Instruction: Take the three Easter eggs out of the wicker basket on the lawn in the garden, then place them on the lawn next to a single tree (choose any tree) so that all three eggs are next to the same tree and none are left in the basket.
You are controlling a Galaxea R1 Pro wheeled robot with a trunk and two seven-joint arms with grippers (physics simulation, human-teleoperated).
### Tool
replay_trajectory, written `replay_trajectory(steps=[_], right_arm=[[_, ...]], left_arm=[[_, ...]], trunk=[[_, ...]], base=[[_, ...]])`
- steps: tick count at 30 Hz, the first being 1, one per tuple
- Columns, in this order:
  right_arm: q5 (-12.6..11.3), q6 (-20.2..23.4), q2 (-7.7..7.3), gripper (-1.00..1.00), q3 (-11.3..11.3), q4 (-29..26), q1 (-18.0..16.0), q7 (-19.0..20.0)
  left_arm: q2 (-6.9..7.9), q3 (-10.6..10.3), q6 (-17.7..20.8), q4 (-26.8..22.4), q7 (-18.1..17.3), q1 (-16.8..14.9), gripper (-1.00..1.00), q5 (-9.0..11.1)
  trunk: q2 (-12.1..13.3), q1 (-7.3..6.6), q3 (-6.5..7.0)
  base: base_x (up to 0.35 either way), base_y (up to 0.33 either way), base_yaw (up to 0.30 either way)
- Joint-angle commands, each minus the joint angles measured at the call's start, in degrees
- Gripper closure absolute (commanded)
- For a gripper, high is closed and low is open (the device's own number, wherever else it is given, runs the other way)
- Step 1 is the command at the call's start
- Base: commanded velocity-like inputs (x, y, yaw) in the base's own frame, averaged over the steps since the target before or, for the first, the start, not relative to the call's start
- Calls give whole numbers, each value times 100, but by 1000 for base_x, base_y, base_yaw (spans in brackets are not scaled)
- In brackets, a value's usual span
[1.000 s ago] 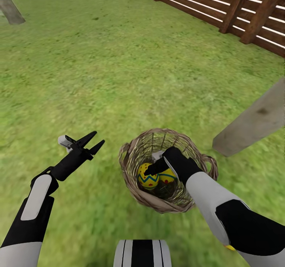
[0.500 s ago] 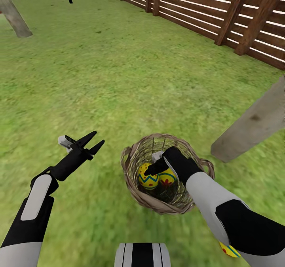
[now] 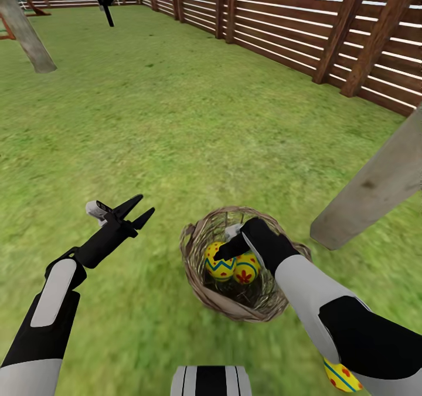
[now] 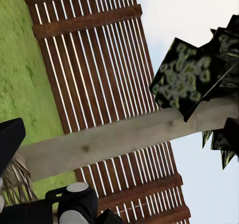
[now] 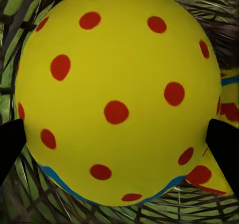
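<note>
Woven tan wicker basket [image 3: 202,293] sits on the lawn [image 3: 176,120] near a slanting pale tree trunk [image 3: 369,188]; the left wrist view adds its dark blocky leaves [image 4: 191,74] against a slatted fence [image 4: 99,59]. Two yellow eggs [image 3: 234,264] with red dots lie inside the basket. The right gripper [image 3: 225,249] reaches in, its black fingertips [image 5: 224,144] flanking one egg [image 5: 117,92]; whether it grips is unclear. A third egg [image 3: 341,377] lies on the grass beneath the right arm. The left gripper [image 3: 136,209] hovers with jaws spread, holding nothing.

Materials and finishes, garden lot
Wicker basket [image 3: 202,293]: rough woven cane. Egg [image 5: 117,92]: smooth, matt paint. Fence [image 3: 281,26]: slatted brown wood. Lawn [image 3: 176,120]: coarse grass.
</note>
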Motion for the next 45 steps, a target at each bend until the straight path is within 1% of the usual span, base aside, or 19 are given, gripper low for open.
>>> replay_trajectory(steps=[1, 39, 42, 45], right_arm=[[30, 16, -1, 100, 6, -8, -2, 46], [12, 15, 7, 100, 24, -17, -2, 65], [14, 15, 5, 100, 24, -17, -2, 64], [15, 15, 0, 100, 24, -17, -2, 65]], left_arm=[[0, 5, 31, 1, -8, -3, -100, 6], [0, 7, 31, 5, -8, -3, -100, 6], [0, 7, 29, 3, -8, -2, -100, 13], [0, 7, 24, 4, -8, 29, -100, 145]], trunk=[[0, -3, 19], [51, -101, 861], [51, -101, 861], [51, -101, 861]], base=[[0, 0, 0], [0, 0, 0], [0, 0, 0], [-126, 0, 0]])
